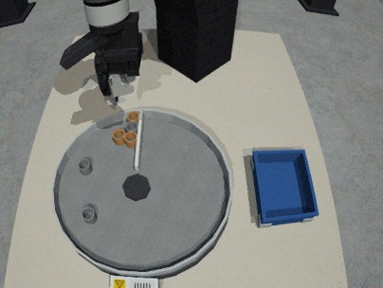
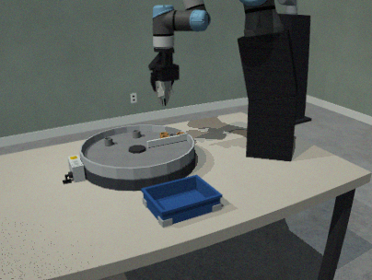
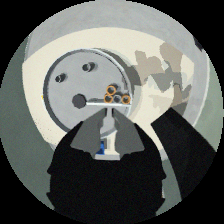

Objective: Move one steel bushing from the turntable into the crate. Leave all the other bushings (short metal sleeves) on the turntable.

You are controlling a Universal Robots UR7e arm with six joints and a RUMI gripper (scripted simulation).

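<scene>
The grey turntable (image 1: 185, 218) (image 2: 124, 170) (image 3: 65, 92) bears three grey steel bushings and three orange ones. One steel bushing (image 1: 84, 164) (image 3: 90, 66) stands alone at the left in the top view, another (image 1: 88, 214) (image 3: 60, 78) alone nearer the front. The third steel bushing (image 1: 131, 127) stands in a cluster with the orange bushings (image 1: 118, 137) beside the white bar. My gripper (image 1: 114, 100) (image 2: 164, 104) (image 3: 109, 108) is shut with nothing seen between its tips, high above the table behind the turntable's back rim. The blue crate (image 1: 313, 189) (image 2: 189, 213) is empty.
The raised white bar (image 1: 137, 152) (image 2: 168, 141) runs from near the dark hub (image 1: 136, 187) to the back rim. A raised wall rings the turntable. The black robot pedestal (image 1: 195, 43) (image 2: 271, 101) stands behind. A small white box (image 2: 76, 169) adjoins the turntable's front.
</scene>
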